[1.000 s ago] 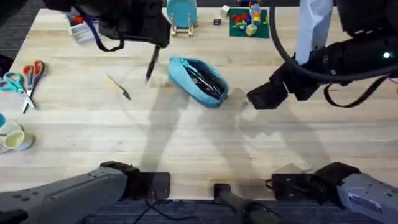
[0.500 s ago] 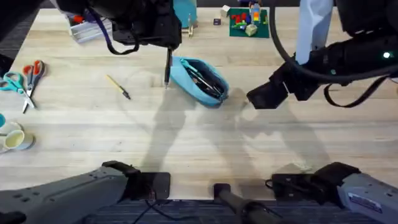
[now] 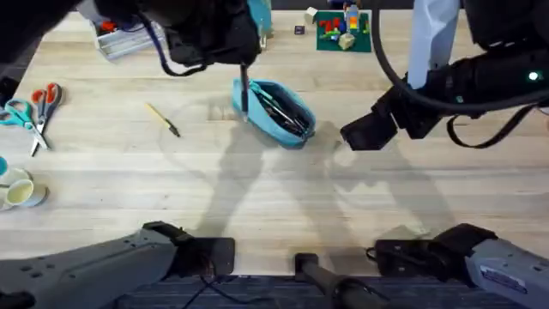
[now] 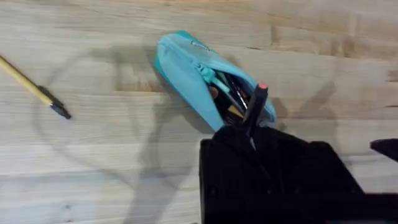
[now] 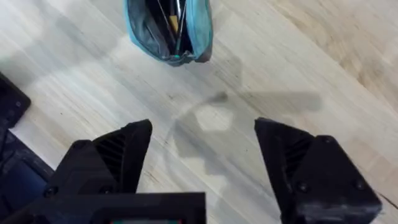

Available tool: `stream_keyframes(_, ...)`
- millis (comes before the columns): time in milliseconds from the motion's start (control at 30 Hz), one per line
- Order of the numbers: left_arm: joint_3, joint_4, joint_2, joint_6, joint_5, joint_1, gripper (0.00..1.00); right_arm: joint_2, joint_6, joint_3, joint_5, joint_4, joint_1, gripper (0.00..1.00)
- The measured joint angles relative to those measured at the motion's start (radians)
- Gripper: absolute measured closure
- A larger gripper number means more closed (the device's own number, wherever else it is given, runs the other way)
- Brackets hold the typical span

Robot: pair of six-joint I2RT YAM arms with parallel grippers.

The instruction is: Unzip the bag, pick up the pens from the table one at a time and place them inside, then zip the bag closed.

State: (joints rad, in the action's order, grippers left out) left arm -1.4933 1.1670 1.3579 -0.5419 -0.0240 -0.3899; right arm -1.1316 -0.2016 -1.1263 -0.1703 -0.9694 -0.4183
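The counter (image 3: 283,197) carried the bag (image 3: 274,110) toward its far middle, lying open, its zipper parted along the top so that dark pens and other slim contents showed inside. That put the unzipping step behind, by the look of it.

The left arm reached over the bag's left end. Its gripper (image 4: 252,127) had its fingers pinched on a black pen (image 3: 244,101), which hung nearly upright with its lower tip at the bag's mouth; in the left wrist view the pen's red-tipped end pointed into the opening. It had not been let go.

The right gripper (image 5: 202,155) hovered over bare counter to the right of the bag, fingers spread wide and holding nothing.

A thin yellow pen (image 3: 162,119) lay well to the left, still to be put in the bag. No other black pen lay loose on the planks, but this was not the last one. Releasing it, putting the yellow pen in and then zipping the bag shut remained.
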Motion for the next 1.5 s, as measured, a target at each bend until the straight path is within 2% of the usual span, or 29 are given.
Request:
stream_keyframes(167, 0.0, -0.024, 0.045, -0.078, 0.019, -0.052, 0.959, 0.0, 0.0, 0.0, 0.0, 0.0, 0.0, 0.003)
stream_keyframes(333, 0.0, -0.083, 0.104, -0.156, 0.022, -0.075, 0.959, 0.0, 0.0, 0.0, 0.0, 0.0, 0.0, 0.003)
stream_keyframes(633, 0.0, -0.14, 0.123, -0.287, 0.029, -0.075, 0.958, 0.0, 0.0, 0.0, 0.0, 0.0, 0.0, 0.003)
stream_keyframes(867, -0.002, -0.134, 0.175, -0.436, 0.035, -0.075, 0.958, 0.0, 0.0, 0.0, 0.0, -0.025, 0.0, 0.003)
stream_keyframes(1133, -0.002, -0.131, 0.206, -0.512, 0.013, -0.075, 0.958, 0.0, 0.0, 0.0, 0.0, -0.131, 0.0, 0.004)
stream_keyframes(1267, -0.002, -0.103, 0.206, -0.579, 0.016, -0.075, 0.957, 0.0, 0.0, 0.0, 0.0, -0.191, 0.0, 0.004)
stream_keyframes(1500, -0.002, -0.027, 0.206, -0.651, 0.057, -0.075, 0.957, 0.0, 0.0, 0.0, 0.0, -0.289, 0.0, 0.004)
